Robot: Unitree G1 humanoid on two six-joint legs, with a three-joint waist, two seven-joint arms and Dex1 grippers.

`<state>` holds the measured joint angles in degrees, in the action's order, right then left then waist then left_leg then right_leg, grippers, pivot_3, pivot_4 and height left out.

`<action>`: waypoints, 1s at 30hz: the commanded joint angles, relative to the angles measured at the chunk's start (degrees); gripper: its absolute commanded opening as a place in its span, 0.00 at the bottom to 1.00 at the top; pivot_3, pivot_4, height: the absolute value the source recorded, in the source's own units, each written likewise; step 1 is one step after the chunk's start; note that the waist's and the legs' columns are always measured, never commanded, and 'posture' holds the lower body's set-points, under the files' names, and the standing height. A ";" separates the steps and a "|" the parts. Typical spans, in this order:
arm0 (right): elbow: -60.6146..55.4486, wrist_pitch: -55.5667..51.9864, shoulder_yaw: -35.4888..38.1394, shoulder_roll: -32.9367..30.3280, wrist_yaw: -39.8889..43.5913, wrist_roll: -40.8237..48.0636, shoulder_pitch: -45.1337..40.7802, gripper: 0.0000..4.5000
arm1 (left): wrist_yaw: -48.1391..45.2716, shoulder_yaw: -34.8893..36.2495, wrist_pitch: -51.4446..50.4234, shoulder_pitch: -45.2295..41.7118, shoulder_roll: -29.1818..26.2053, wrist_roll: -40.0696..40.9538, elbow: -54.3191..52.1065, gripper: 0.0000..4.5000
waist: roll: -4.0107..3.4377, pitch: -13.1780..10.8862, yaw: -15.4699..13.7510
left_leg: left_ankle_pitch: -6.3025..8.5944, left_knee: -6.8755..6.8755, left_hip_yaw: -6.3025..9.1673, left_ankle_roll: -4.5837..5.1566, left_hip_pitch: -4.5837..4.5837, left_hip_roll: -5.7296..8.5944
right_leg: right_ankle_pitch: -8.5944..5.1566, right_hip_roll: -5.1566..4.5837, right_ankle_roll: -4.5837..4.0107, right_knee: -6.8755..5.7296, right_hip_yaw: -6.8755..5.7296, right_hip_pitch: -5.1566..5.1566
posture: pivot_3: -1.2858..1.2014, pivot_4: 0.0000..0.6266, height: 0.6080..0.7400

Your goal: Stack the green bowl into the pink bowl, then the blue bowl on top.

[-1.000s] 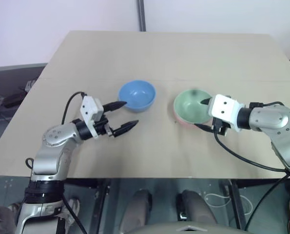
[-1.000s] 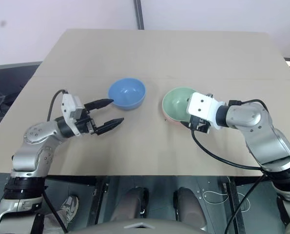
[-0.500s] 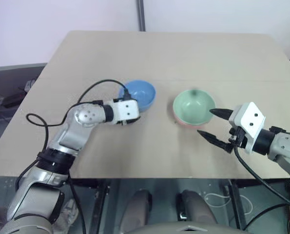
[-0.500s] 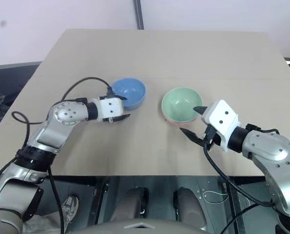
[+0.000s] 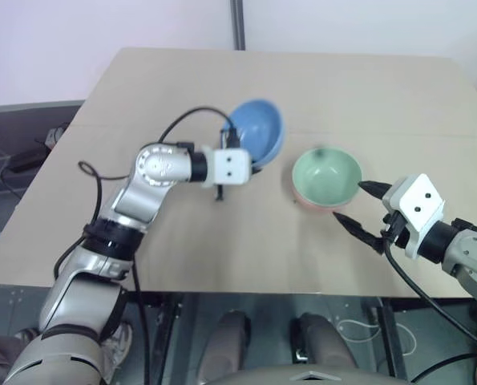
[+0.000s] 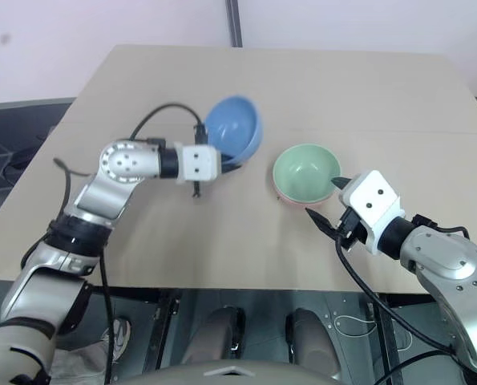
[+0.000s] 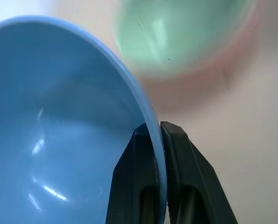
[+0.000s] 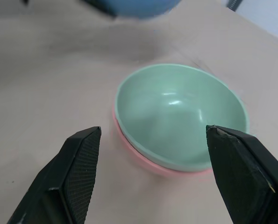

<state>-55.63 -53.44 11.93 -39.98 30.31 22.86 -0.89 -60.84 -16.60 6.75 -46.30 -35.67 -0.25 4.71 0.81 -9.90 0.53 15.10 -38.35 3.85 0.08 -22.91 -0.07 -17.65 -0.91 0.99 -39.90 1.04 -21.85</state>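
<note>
The blue bowl point(image 5: 258, 131) hangs tilted above the table, its rim pinched by my left gripper point(image 7: 158, 133), which is shut on it. To its right, the green bowl point(image 5: 326, 177) sits nested inside the pink bowl point(image 8: 143, 163), whose rim shows just beneath it. My right gripper point(image 5: 361, 206) is open, close to the near right side of the stacked bowls, with nothing between its fingers point(image 8: 78, 168).
The tan table point(image 5: 302, 88) stretches wide behind the bowls, with its front edge near my arms. A dark pole point(image 5: 238, 24) rises behind the far edge. A black cable loops over my left arm.
My left gripper shut on the blue bowl's rim and lifted it, tilting, up and toward the green bowl. My right gripper drew back from the green bowl.
</note>
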 commanded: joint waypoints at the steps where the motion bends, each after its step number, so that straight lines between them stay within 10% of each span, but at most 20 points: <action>1: -3.83 -0.23 4.87 0.29 -2.05 0.18 3.39 0.87 | -6.15 -1.04 2.16 -2.88 2.63 4.95 -1.59 0.02 | -0.03 0.02 0.09 | 0.00 0.02 -0.02 0.00 0.02 0.00 | 0.00 0.02 0.00 0.00 0.01 0.00 | 0.52 0.24 1.00; 6: -4.37 3.50 10.52 -1.47 -4.32 2.76 11.84 0.87 | -12.41 -3.94 4.29 -5.20 7.30 6.63 3.83 0.23 | -0.03 0.01 0.27 | 0.00 0.03 -0.11 0.00 0.11 -0.03 | 0.00 0.16 0.00 -0.04 0.07 0.01 | 0.52 0.24 1.00; 12: -4.37 9.08 12.90 -3.49 -8.96 6.63 18.86 0.87 | -12.45 -4.66 11.76 -6.50 11.05 3.80 11.10 0.85 | -0.01 0.01 0.34 | -0.01 -0.03 -0.12 0.02 0.16 -0.06 | 0.01 0.25 0.02 -0.07 0.15 0.06 | 0.52 0.24 1.00; 21: -2.18 11.07 12.22 -3.07 -7.49 8.52 19.09 0.98 | -11.14 9.40 -23.93 4.82 0.40 21.69 -4.12 0.97 | -0.02 0.01 1.46 | -0.01 0.00 -0.11 0.01 0.21 -0.17 | 0.01 0.28 0.03 -0.08 0.22 0.06 | 0.52 0.24 1.00; 30: 3.62 15.53 14.30 -3.55 0.89 7.98 20.30 1.00 | -2.08 22.86 -26.24 25.02 -3.25 25.74 -13.06 1.00 | -0.03 0.02 0.34 | -0.01 -0.01 -0.11 0.01 0.21 -0.16 | 0.01 -0.07 0.03 0.00 0.22 0.09 | 0.52 0.24 1.00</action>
<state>-51.10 -39.62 23.55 -43.14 29.07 30.30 18.41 -63.05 3.17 -20.20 -23.16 -37.17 24.03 -5.46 0.78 -9.89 0.87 15.09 -38.34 3.74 0.09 -22.71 -0.23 -17.63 -0.99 1.02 -39.90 1.25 -21.77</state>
